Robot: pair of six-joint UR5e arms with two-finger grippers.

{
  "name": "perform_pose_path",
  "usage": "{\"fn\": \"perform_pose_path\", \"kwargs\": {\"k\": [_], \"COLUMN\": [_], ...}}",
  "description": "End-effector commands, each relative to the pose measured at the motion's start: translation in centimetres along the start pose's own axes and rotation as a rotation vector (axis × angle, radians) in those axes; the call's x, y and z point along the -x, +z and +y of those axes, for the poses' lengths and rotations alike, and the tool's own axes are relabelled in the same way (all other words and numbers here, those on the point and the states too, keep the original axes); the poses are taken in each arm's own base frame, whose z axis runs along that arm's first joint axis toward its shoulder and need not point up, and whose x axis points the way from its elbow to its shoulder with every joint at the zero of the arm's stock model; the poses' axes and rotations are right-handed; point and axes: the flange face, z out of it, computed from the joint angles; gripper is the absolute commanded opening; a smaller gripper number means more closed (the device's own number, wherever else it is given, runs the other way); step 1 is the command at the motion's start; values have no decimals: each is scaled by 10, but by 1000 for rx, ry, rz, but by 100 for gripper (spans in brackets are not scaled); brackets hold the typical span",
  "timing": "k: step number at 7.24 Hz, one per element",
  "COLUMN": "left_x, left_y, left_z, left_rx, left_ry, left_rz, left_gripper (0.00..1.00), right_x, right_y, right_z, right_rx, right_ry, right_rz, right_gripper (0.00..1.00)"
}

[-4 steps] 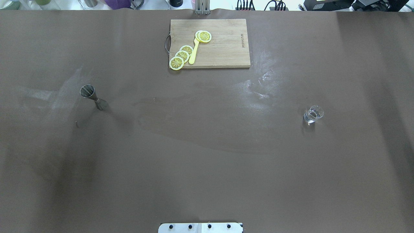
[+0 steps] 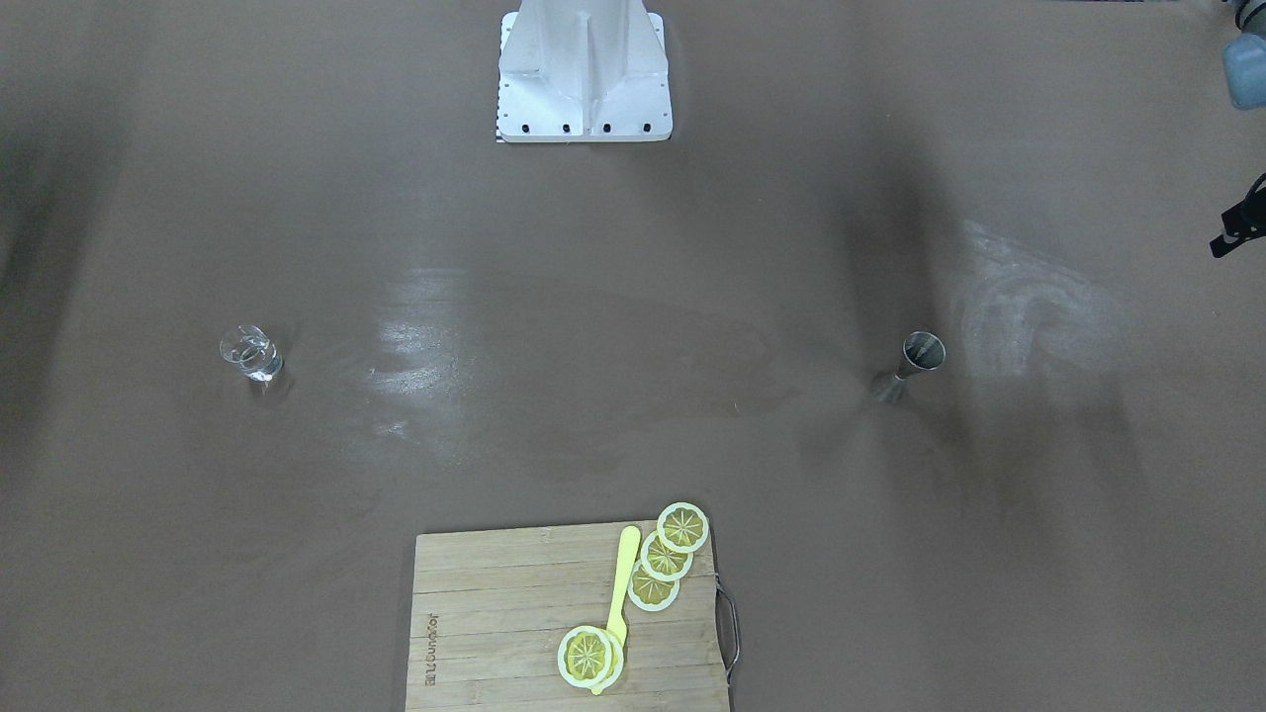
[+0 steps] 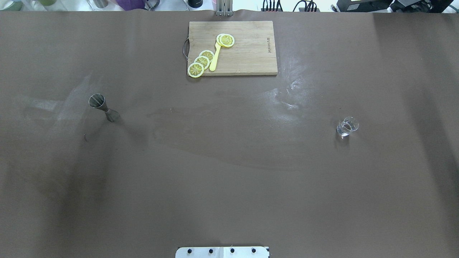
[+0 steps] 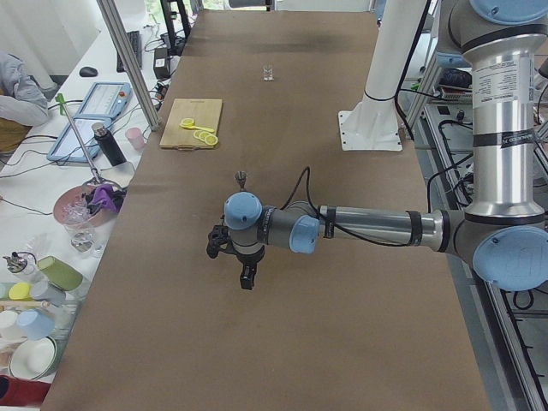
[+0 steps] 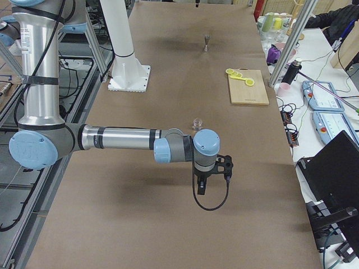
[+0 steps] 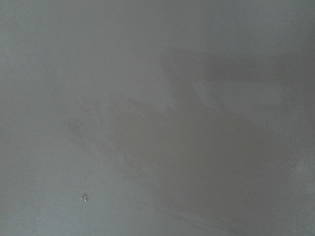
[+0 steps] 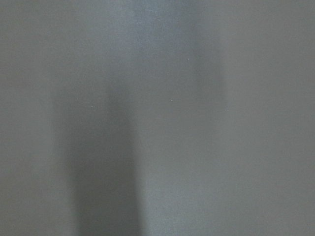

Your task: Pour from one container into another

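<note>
A steel jigger (image 3: 104, 107) stands upright on the brown table at the left of the overhead view, also visible as the jigger (image 2: 910, 366). At the right stands a small clear glass (image 3: 347, 126), seen from the front as the glass (image 2: 251, 354). My left gripper (image 4: 247, 281) hangs over bare table nearer than the jigger (image 4: 241, 179); I cannot tell if it is open or shut. My right gripper (image 5: 201, 188) hangs just nearer than the glass (image 5: 197, 122); I cannot tell its state either. Both wrist views show only bare table.
A wooden cutting board (image 3: 251, 53) with lemon slices (image 3: 202, 61) and a yellow utensil lies at the table's far middle. The white robot pedestal (image 2: 584, 69) stands at the near edge. Cups, bottles and devices crowd a side bench (image 4: 77, 214).
</note>
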Motion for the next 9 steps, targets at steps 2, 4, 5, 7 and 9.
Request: {"fn": "perform_pose_path", "kwargs": {"k": [2, 4, 5, 7, 9], "left_x": [-4, -17, -18, -17, -16], "left_y": [-3, -17, -19, -18, -17], "left_z": [-2, -9, -8, -7, -6], "left_rx": [-5, 12, 18, 19, 21], "left_ry": [6, -16, -23, -19, -17], "left_rz": [2, 1, 1, 1, 0], "left_gripper": [99, 99, 99, 99, 99], "right_x": [1, 7, 9, 10, 9], "right_y": [2, 6, 8, 9, 9], "right_z": [1, 1, 1, 1, 1], "right_rx": [2, 12, 16, 17, 16], "right_ry": [-3, -16, -21, -24, -23], "right_rz": [1, 3, 4, 6, 12], "right_gripper": [100, 100, 100, 100, 100]}}
